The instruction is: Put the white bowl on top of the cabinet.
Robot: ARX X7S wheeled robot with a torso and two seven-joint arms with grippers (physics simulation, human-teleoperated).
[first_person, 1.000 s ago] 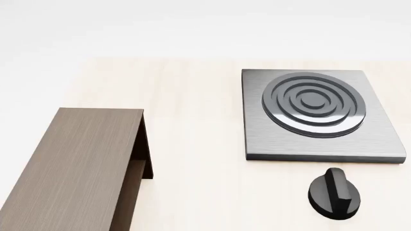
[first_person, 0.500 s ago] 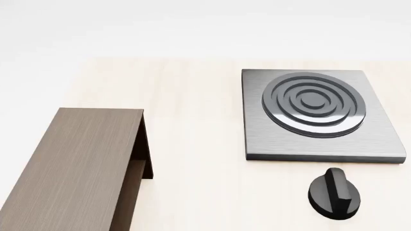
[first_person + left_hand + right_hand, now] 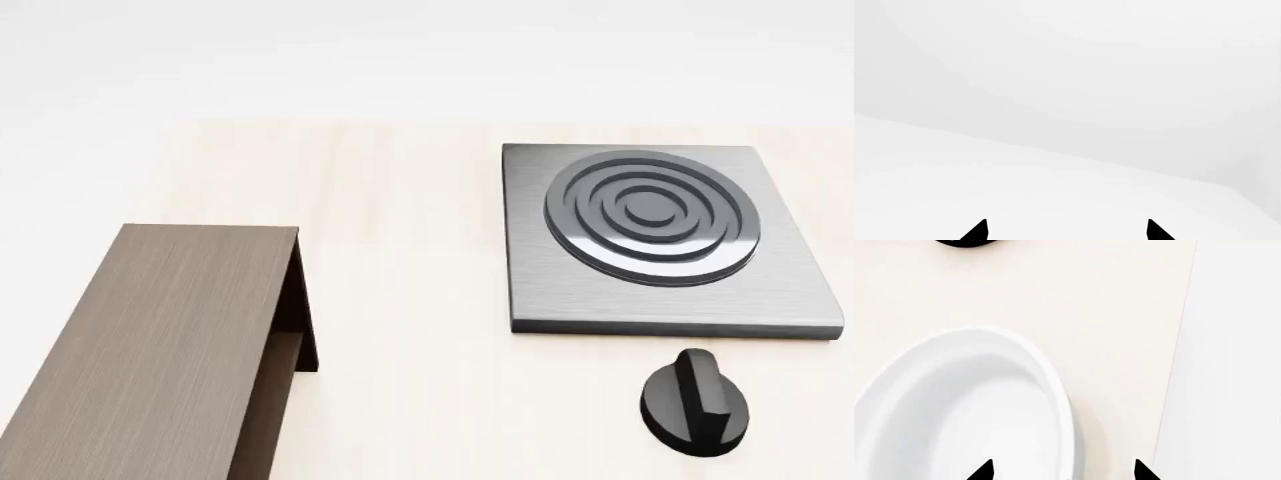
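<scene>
**Pale Tabletop in a Plain White Room**

A light, cream wood-grain table (image 3: 400, 300) fills the head view. On it lies a grey square stove plate (image 3: 667, 300) with raised concentric rings; a black knob (image 3: 694, 402) sits just in front of the plate. Beyond the plate, past the table's far edge, everything is featureless white under soft, even light.

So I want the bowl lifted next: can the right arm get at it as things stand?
Probably yes: the right end effector is open right at the white bowl, its rim between the fingertips, nothing between them.
</scene>
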